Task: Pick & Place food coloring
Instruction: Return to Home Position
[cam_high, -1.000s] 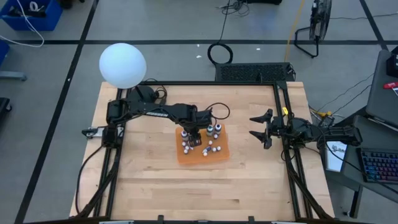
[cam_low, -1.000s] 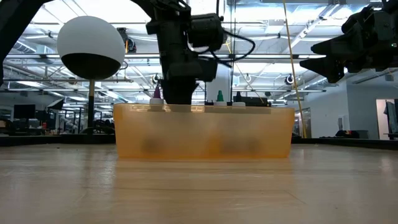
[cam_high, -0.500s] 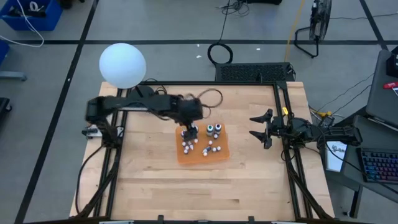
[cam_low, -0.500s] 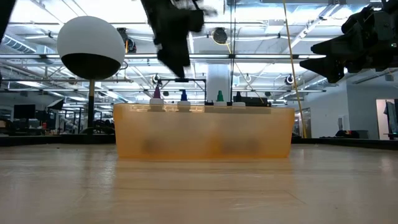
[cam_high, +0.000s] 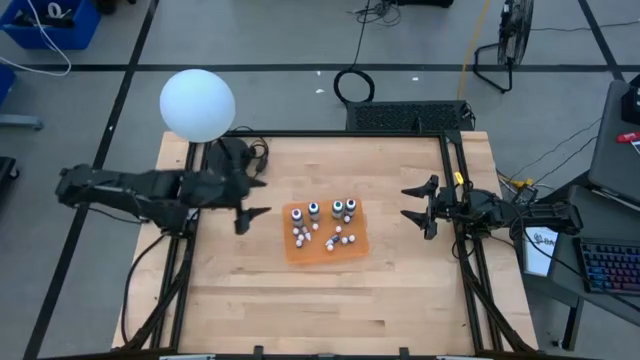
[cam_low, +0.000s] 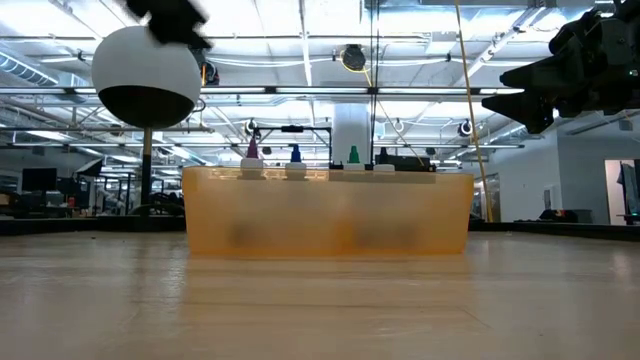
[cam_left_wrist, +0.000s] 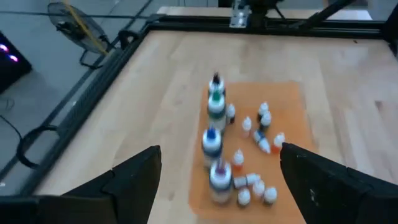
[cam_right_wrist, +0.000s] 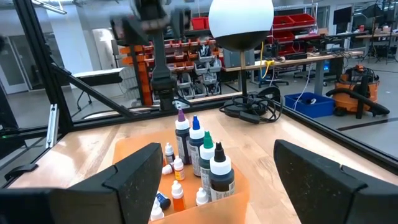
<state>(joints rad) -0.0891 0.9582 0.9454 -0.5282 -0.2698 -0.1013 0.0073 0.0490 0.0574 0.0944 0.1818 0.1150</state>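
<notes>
Left hand of mine hangs over the left side of the desk. It is near the orange bin but does not touch it. Its two fingers are spread wide, and there is nothing between them. On the other side of the bin, my right hand waits by the right edge of the desk. It is spread wide too, and it holds nothing.

The food coloring bottles are all inside the orange bin, which sits in the middle of the desk. I see no bottle on the desk outside it. So I think the picking and placing is done. The only job left, I think, is to bring my left hand back to its resting place.

Now I count. There is one bin. There are four tall bottles, and they stand in a row along one side of the bin. Their tops are purple, blue, green and black, one of each. The small bottles sit in a loose bunch beside that row. I count about ten of them. Some touch each other, so I cannot be sure of the exact number. One big white ball stands at the back left corner of the desk.
</notes>
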